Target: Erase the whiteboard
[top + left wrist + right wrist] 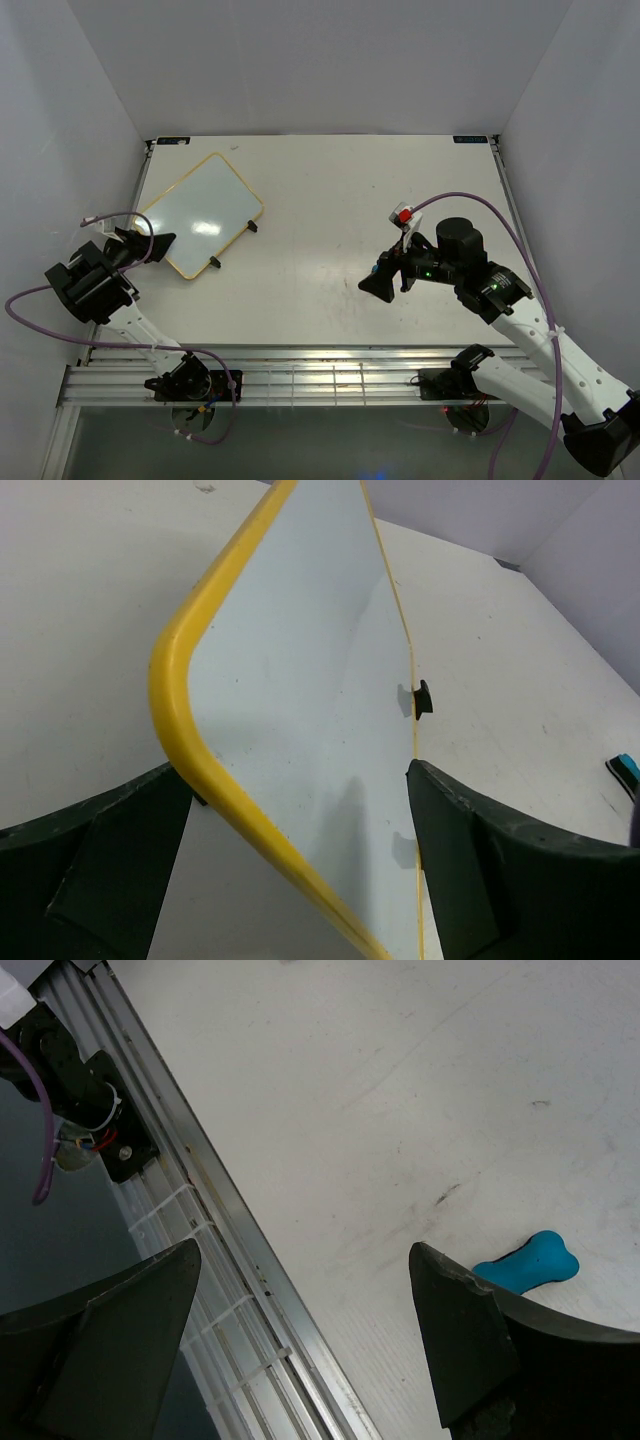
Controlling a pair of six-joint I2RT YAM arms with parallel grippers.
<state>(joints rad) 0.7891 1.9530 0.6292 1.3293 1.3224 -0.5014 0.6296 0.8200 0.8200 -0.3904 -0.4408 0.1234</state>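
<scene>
At the upper left of the top view, tilted with one end off the worktop (330,200): the whiteboard (205,215), no writing visible. Straddling its near corner, fingers spread and pinching nothing: the left hand (298,780). Likely to shove or tip the whiteboard if swung sideways from there. Also spread and empty: the right hand (305,1250), with the eraser (527,1262) just outside one finger. Too high to knock it away or catch it on closing.
</scene>
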